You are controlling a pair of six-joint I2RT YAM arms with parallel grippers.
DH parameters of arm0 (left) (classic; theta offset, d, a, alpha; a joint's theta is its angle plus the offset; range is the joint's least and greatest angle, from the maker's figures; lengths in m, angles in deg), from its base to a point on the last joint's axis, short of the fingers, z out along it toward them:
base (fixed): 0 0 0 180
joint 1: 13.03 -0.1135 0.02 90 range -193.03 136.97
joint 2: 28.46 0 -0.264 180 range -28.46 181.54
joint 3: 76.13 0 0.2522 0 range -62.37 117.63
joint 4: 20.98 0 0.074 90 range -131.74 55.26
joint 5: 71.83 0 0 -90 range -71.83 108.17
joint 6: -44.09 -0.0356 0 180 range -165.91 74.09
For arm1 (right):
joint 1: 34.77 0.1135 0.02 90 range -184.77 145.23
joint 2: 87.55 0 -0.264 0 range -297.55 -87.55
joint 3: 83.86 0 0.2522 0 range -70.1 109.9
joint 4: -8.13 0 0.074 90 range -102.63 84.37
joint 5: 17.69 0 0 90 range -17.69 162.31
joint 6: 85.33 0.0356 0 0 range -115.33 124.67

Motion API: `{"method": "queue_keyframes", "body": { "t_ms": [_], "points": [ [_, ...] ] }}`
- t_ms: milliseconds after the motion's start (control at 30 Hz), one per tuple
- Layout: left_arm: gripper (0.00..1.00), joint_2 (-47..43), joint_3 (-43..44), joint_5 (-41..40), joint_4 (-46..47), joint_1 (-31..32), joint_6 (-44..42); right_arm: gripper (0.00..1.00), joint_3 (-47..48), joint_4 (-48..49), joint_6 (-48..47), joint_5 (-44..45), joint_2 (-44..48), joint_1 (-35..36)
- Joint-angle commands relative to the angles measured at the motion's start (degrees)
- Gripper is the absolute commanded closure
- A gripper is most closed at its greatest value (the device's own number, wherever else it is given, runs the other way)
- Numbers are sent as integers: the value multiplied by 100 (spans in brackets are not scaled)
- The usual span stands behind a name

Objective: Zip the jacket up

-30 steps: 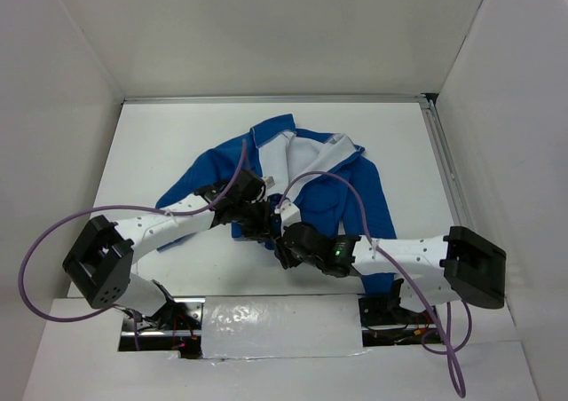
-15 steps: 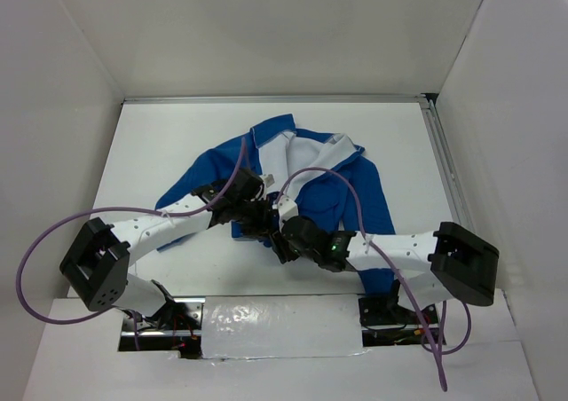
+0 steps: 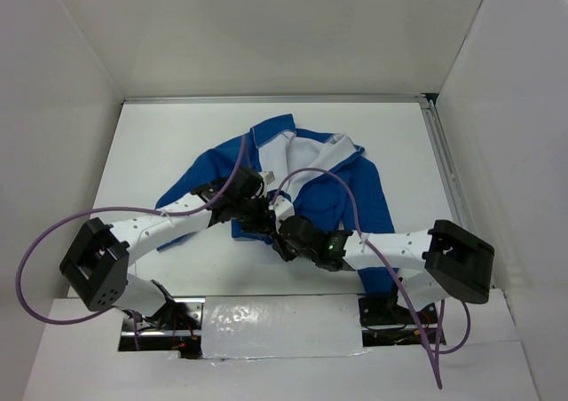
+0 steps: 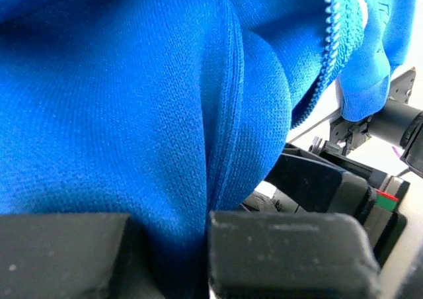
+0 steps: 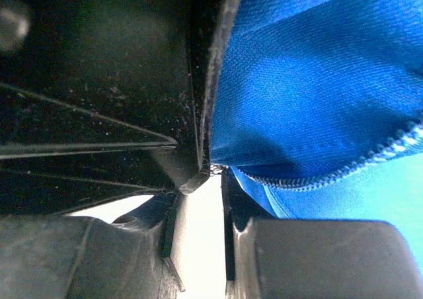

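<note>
The bright blue jacket [image 3: 315, 201] lies open on the white table, its white lining [image 3: 306, 153] showing near the collar. My left gripper [image 3: 257, 216] is at the jacket's lower front edge. In the left wrist view it [image 4: 168, 246] is shut on a fold of blue fabric [image 4: 132, 100], with pale zipper teeth [image 4: 330, 34] at the upper right. My right gripper [image 3: 280, 230] is close beside it. In the right wrist view its tips [image 5: 213, 173] are nearly closed on a small metal piece at the end of the zipper teeth [image 5: 344, 170]. The hem is hidden under both grippers.
White enclosure walls stand on three sides. A metal rail [image 3: 444, 161] runs along the table's right edge. Purple cables [image 3: 53, 232] loop off both arms. A white front panel [image 3: 266, 317] covers the near edge between the arm bases.
My right arm has shifted a little left and further in, bringing its gripper closer to the left one. The left gripper and the jacket have hardly moved.
</note>
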Motion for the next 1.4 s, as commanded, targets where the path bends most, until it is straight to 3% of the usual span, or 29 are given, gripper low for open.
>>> {"method": "queue_keyframes", "body": {
  "t_ms": [0,300,567,700,933,967,1067,1133,1267,1367],
  "points": [
    [100,-65,195,251,-69,74,-92,100,161,112,30,303,333,-81],
    [100,-30,195,-74,-166,74,-241,100,231,-801,-127,320,483,-72],
    [100,110,248,-188,-271,74,-470,100,399,-1154,452,1700,685,-72],
    [100,146,274,39,-210,65,-611,100,337,-874,260,1271,922,-72],
    [43,-275,274,251,-78,65,-594,100,530,-882,259,321,844,-72],
    [22,-337,283,216,-104,65,-532,100,531,-908,285,146,844,-72],
    [16,-627,231,-38,-271,65,-365,100,583,-969,347,-205,844,-81],
    [1,-873,108,-100,-420,56,-138,100,618,-996,391,-338,852,-116],
    [1,-1646,-357,-75,-456,56,442,100,654,-996,505,-857,826,-213],
    [2,-2181,-946,109,35,56,733,100,697,-996,593,-1129,826,-362]
  ]
}}
